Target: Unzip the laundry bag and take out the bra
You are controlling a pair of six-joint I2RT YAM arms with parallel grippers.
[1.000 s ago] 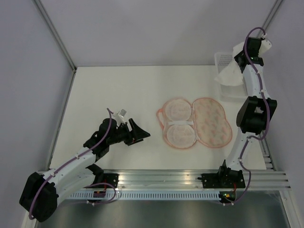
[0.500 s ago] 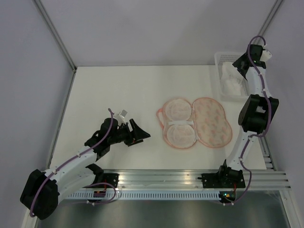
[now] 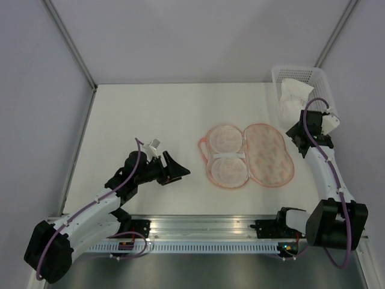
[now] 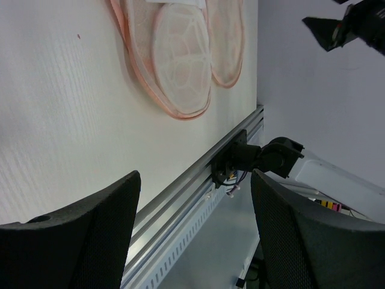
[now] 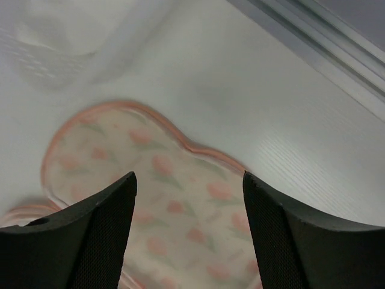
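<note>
Remote inspection, items as found.

1. The laundry bag (image 3: 269,155) lies unzipped and spread flat at mid surface (image 3: 150,114), with the printed half to the right and the mesh-lined half (image 3: 224,153) to the left. I see no garment in either half.
2. The bra (image 3: 293,93) lies crumpled inside the white basket (image 3: 295,68) at the far right corner, well apart from the bag. I judge the removal done.
3. The left claw (image 4: 195,177) is spread and holds nothing. It hangs low over bare surface, near the bag's left side.
4. The right claw (image 5: 187,180) is also spread and empty, moving quickly beside the printed half.

Handling assessment: I judge the bra light, soft and limp. Its padded cups should give under the pads and spring back, so breakage is not a concern. It would drape when lifted, so a cup's folded edge is the best place to pinch. The bag looks light and thin and is likely to slide on the smooth surface. I would take it by the pink zipper rim (image 4: 180,114), not the domed fabric.
</note>
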